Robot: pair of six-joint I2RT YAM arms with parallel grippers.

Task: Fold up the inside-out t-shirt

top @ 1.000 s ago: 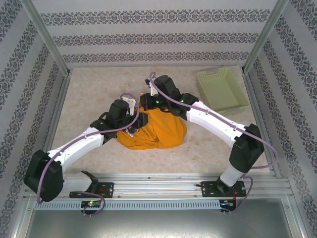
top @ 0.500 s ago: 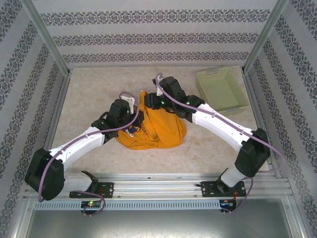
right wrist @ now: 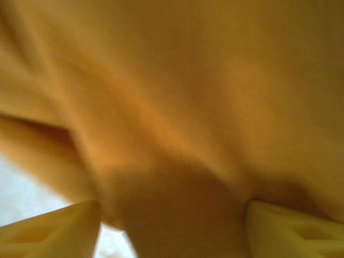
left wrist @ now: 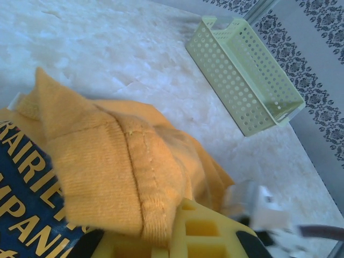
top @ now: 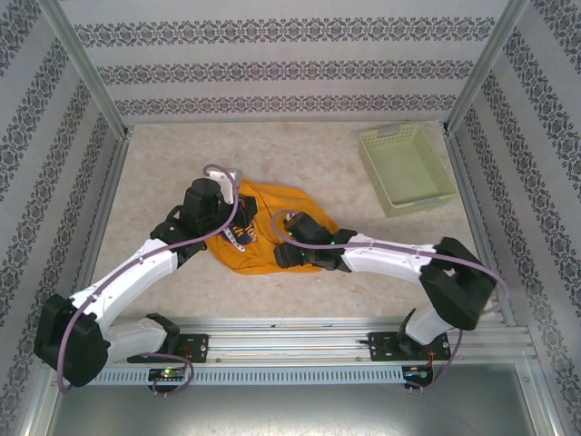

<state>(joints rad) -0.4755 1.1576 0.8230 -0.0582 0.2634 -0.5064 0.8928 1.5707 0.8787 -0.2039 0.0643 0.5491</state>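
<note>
From above, the orange-yellow cloth t-shirt (top: 268, 204) lies crumpled near the middle of the mottled beige worktop (top: 154, 163). A pale green perforated plastic basket (top: 406, 168) sits by the far right corner. The left gripper (top: 232, 229) is at the shirt's left edge, the right gripper (top: 283, 256) at its near edge.

Left wrist view: the left gripper (left wrist: 161, 239) is clamped tight on a ribbed hem of the shirt (left wrist: 107, 172), beside its dark blue print (left wrist: 21, 215).

Right wrist view: the right gripper (right wrist: 172, 234) has its pale yellow fingers (right wrist: 48, 231) spread wide. Blurred orange cloth (right wrist: 172, 107) bulges between them, unpinched.

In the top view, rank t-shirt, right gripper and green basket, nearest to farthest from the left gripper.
1. t-shirt, held in the left gripper.
2. right gripper, at the shirt's near edge.
3. green basket, far right corner.
</note>
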